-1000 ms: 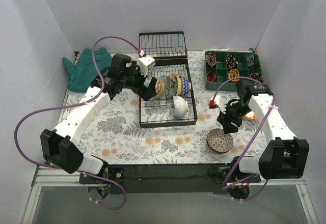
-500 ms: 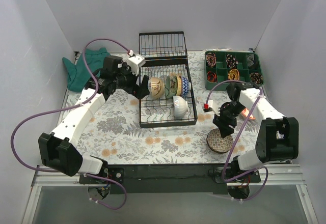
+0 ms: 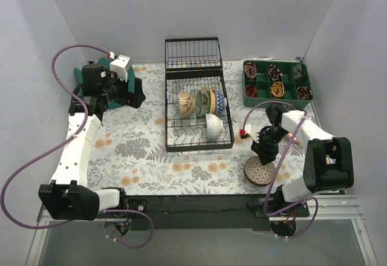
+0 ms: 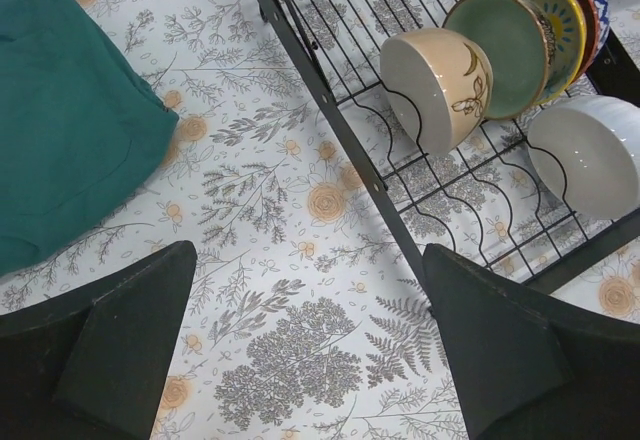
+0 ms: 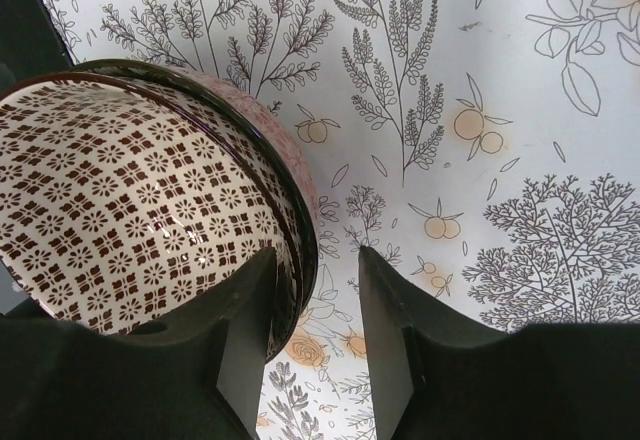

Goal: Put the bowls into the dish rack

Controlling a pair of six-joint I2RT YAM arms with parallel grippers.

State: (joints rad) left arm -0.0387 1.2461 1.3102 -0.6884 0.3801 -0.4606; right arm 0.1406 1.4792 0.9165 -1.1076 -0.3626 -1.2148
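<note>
Found the left tool [image 4: 308, 255] spread wide and empty, low in the left wrist frame, above the flowered tabletop [image 4: 250, 200], with a teal cloth [image 4: 70, 110] at upper left. Saw the dish rack [image 3: 199, 149] in the middle of the top frame, holding a cream bowl [image 4: 435, 85], a pale green bowl [image 4: 505, 45] and two more upright in a row, plus a white bowl [image 4: 590, 155] nearer the bottom. Found the right tool [image 5: 320, 270] apart, astride the rim of the dark patterned bowl [image 5: 130, 220] at lower right of the top frame, one finger [image 5: 250, 350] inside, the other outside, not clamped. Saw that bowl on the tabletop, outside the rack.
</note>
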